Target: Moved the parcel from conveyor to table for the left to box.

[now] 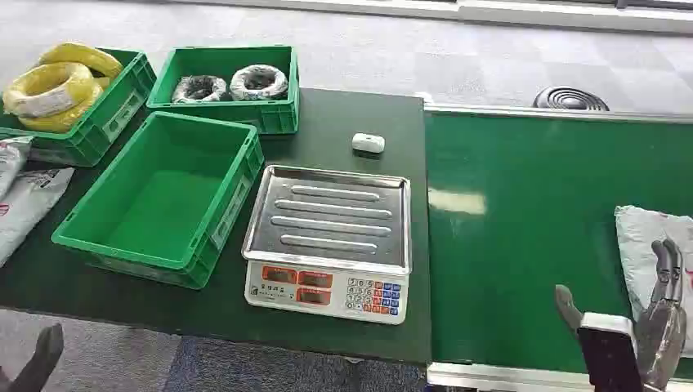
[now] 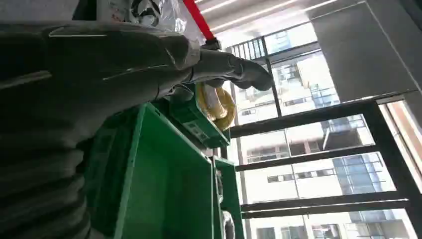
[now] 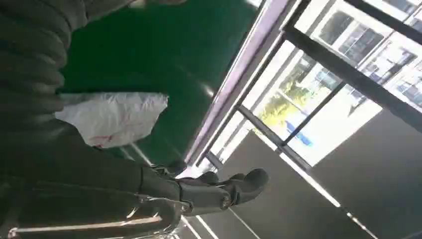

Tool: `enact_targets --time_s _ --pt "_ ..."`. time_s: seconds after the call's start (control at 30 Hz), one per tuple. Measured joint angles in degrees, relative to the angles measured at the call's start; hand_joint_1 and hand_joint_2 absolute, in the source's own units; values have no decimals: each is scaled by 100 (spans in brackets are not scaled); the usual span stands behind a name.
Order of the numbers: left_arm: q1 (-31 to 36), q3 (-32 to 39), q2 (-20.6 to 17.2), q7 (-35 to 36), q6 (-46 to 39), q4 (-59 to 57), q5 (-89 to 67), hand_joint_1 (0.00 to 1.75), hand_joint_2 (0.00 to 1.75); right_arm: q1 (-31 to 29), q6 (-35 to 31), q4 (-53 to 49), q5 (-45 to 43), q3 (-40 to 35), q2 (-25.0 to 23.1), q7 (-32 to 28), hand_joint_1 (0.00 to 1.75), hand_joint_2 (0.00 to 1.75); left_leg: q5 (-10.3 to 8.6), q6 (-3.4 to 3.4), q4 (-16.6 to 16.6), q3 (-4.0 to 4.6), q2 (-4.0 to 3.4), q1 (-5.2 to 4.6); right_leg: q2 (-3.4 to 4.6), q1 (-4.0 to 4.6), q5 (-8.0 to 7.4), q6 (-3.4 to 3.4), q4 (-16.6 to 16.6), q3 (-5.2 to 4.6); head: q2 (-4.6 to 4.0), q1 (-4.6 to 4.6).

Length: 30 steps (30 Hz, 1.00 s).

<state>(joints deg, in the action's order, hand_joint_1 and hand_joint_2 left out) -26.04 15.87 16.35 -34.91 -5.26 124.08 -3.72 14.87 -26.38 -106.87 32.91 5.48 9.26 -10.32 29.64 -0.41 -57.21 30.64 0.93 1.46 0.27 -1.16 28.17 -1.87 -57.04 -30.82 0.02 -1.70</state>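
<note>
Right hand hovers with fingers spread and empty just beside the grey poly-bag parcel; soft, light, probably slippery, best pinched at its near edge.

Head view: looking down from high onto table and conveyor. Left wrist view: sitting low and close beside green crates, facing upward toward windows. Right wrist view: looking up past conveyor, sharing parcel with head view.
</note>
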Motion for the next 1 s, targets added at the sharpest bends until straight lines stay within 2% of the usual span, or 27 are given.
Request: enact_targets --time_s 0.03,0.3,0.47,0.67,0.8,1.0 --pt "48 -70 -62 0 -55 -24 31 0 175 -170 35 168 128 82 61 111 0 175 -1 0 0 0 -2 0 2 0 -2 1 0 5 0 2" --pt "316 -638 -520 135 -535 -249 134 0 175 -1834 372 2580 808 914 871 1169 0 175 -5 4 -5 -1 0 -4 5 -4 -11 -5 0 8 0 2" --pt "398 -848 -625 295 -641 -313 123 0 175 -2540 769 4204 1164 1261 1364 1836 0 175 -5 4 -5 7 1 -6 4 -6 -11 -6 0 1 0 0" --pt "426 -964 -678 387 -643 -319 108 0 175 -3038 1211 5650 1260 1397 1723 2055 0 175 -5 4 -3 11 1 -6 4 -6 -11 -6 0 -2 0 4" --pt "411 -999 -722 382 -676 -359 140 0 175 -3267 1757 6581 1288 1397 1926 2134 0 175 -5 4 -3 12 6 -6 2 -6 -11 -6 0 -2 0 2" --pt "405 -1004 -733 376 -689 -370 180 0 175 -3418 1777 7334 1328 1380 2042 2053 0 175 -5 4 -3 15 2 -6 3 -6 -11 -6 -1 -4 0 2"
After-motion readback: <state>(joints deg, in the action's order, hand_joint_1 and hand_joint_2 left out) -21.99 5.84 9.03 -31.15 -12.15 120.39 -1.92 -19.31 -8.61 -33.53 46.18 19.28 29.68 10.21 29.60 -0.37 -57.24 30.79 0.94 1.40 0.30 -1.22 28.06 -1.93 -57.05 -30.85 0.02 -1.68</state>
